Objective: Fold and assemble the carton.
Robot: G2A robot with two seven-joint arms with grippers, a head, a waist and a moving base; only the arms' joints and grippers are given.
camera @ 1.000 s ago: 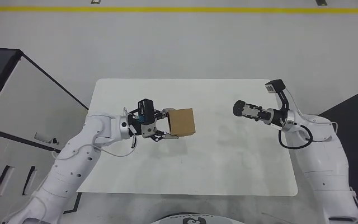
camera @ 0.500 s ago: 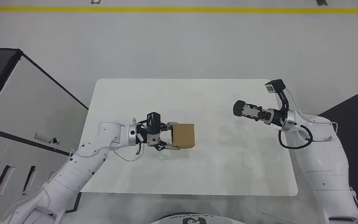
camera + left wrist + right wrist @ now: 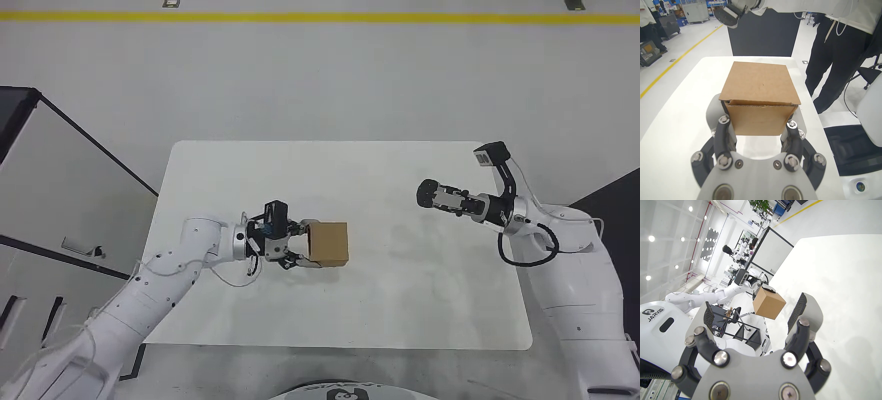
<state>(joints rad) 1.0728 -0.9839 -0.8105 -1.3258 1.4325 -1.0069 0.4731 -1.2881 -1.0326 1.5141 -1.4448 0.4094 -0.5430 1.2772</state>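
Carton (image 3: 327,243) gripped at mid-bench (image 3: 400,300)
You see the left pincer (image 3: 306,245) clamped on its sides (flaps shut); your right pincer (image 3: 428,193) hangs well apart, fingers spread wide.

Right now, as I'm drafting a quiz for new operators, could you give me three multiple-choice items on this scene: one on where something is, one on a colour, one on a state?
1. Where is the carton?
A. Inside a bin.
B. Between the fingers of the left pincer.
C. In a person's hand.

2. What colour is the carton?
A. White.
B. Blue.
C. Brown.

3. What state is the right pincer in?
A. Open and empty.
B. Shut on the carton.
C. Shut on a roll of tape.

Answers:
1 B: the left wrist view shows one finger against each side of the carton.
2 C: it is plain brown cardboard in every view.
3 A: in the right wrist view its fingers stand wide apart, well away from the carton.
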